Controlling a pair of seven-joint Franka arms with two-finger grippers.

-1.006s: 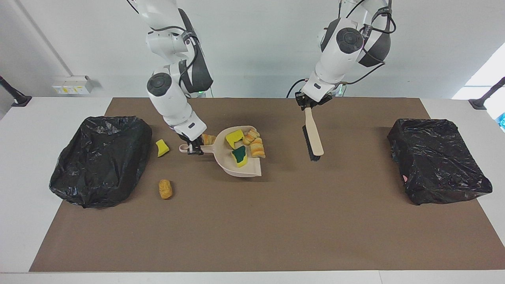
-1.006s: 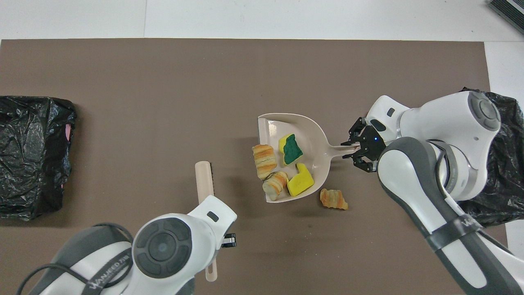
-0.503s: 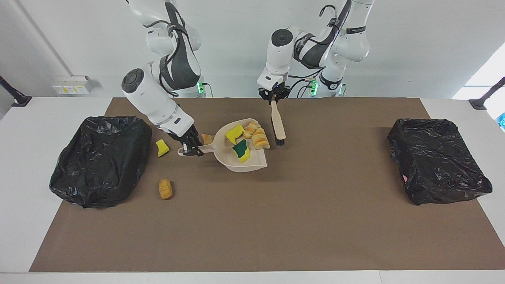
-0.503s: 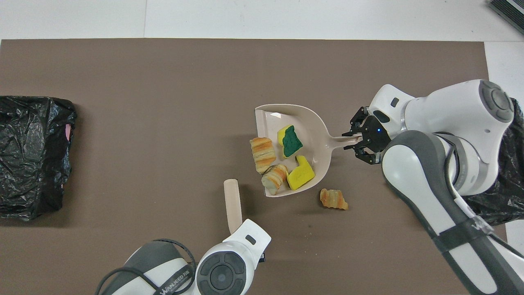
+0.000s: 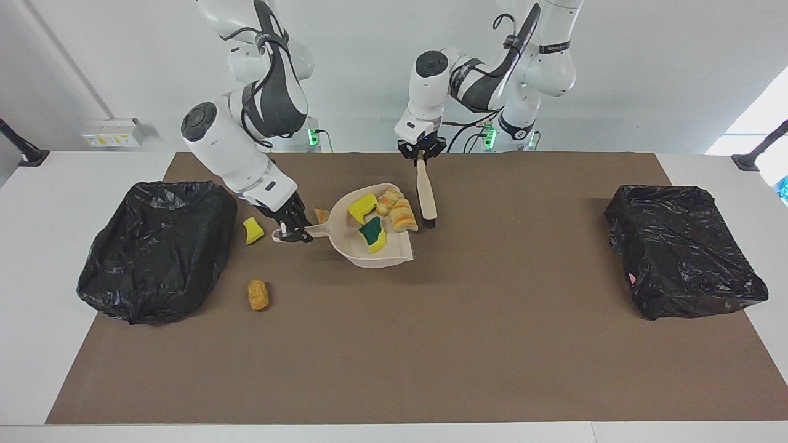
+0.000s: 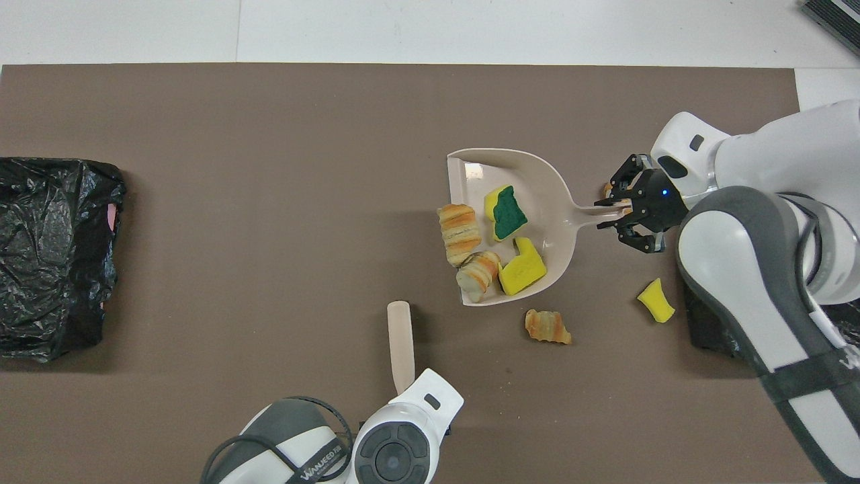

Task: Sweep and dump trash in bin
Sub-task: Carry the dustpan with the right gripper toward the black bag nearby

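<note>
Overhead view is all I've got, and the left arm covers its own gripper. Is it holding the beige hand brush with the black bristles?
Observer: Yes. In the facing view the left gripper is shut on the top end of the beige hand brush, which hangs bristles down.
Operator: Is there any trash that the right arm hides from me?
Observer: One golden-brown nugget-shaped piece lies on the brown mat, beside the black-bagged bin at the right arm's end of the table.
</note>
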